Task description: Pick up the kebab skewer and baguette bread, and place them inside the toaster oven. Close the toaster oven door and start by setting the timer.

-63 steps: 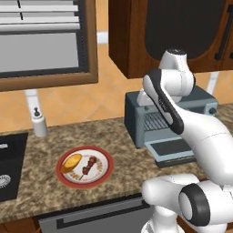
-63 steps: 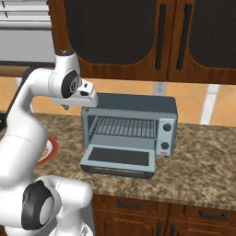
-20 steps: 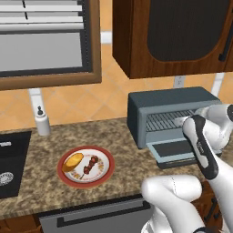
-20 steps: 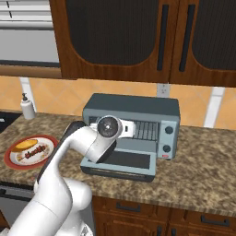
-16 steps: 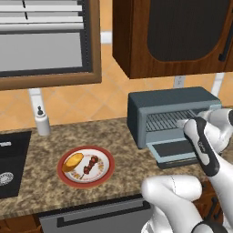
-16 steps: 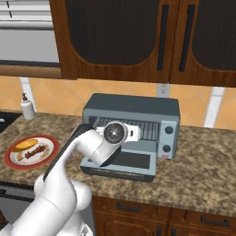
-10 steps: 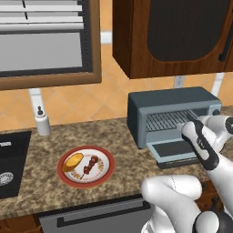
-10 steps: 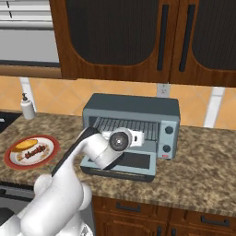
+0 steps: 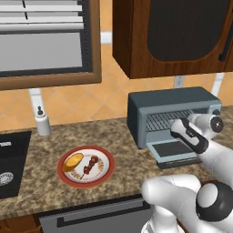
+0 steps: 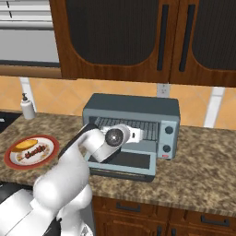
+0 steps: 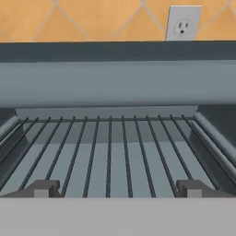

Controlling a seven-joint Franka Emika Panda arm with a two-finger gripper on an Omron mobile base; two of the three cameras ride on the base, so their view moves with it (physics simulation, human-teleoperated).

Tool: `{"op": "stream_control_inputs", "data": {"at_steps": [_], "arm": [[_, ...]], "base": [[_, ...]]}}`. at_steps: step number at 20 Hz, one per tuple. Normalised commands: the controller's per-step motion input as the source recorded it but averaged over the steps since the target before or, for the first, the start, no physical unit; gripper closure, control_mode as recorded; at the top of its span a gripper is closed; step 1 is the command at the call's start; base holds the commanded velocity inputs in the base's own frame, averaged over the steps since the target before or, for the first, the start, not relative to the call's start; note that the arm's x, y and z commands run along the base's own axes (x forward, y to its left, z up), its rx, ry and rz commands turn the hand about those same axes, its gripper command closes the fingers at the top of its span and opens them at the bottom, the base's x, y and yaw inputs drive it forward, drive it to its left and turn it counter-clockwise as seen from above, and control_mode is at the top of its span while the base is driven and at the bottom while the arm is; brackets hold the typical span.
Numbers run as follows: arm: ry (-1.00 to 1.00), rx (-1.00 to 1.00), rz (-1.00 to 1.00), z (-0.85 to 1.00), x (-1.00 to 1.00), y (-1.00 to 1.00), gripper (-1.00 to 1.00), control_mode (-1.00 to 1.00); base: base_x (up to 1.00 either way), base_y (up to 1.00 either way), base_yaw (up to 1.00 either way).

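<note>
Claw (image 11: 117, 188) spread before toaster oven (image 10: 131, 130) rack, soap bottle (image 9: 42, 122) far left

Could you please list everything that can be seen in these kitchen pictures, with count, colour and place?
toaster oven: one, blue-grey, on the counter right of the plate, standing open
toaster oven door: one, blue-grey frame with dark glass, dropped flat in front of the oven
wire rack: one, grey, inside the oven, bare
plate: one, red rim and white middle, on the counter
baguette bread: one, golden-orange, on the plate's left side
kebab skewer: one, dark red chunks, on the plate beside the bread
soap bottle: one, white, at the back of the counter
wall outlet: one, white, on the orange tiles behind the oven
cabinets: dark brown, above the counter
hand: one, open, fingertips dark, facing the rack
</note>
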Motion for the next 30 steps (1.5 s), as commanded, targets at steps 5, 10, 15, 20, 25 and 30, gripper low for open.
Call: {"op": "stream_control_inputs", "data": {"at_steps": [5,10,15,20,25,30], "arm": [[0.00,0.00,0.00,-0.17,0.37,0.00,-1.00,-1.00],[0.00,0.00,0.00,-0.07,0.23,0.00,-1.00,-1.00],[0.01,0.00,0.00,-0.09,0.05,0.00,-1.00,-1.00],[0.03,0.00,0.00,-0.16,0.00,0.00,-1.00,-1.00],[0.04,0.00,0.00,-0.12,0.00,0.00,-1.00,-1.00],[0.04,0.00,0.00,-0.14,0.00,0.00,-1.00,-1.00]], "base": [[0.00,0.00,0.00],[0.00,0.00,0.00],[0.00,0.00,0.00],[0.00,0.00,0.00],[0.00,0.00,0.00],[0.00,0.00,0.00]]}}
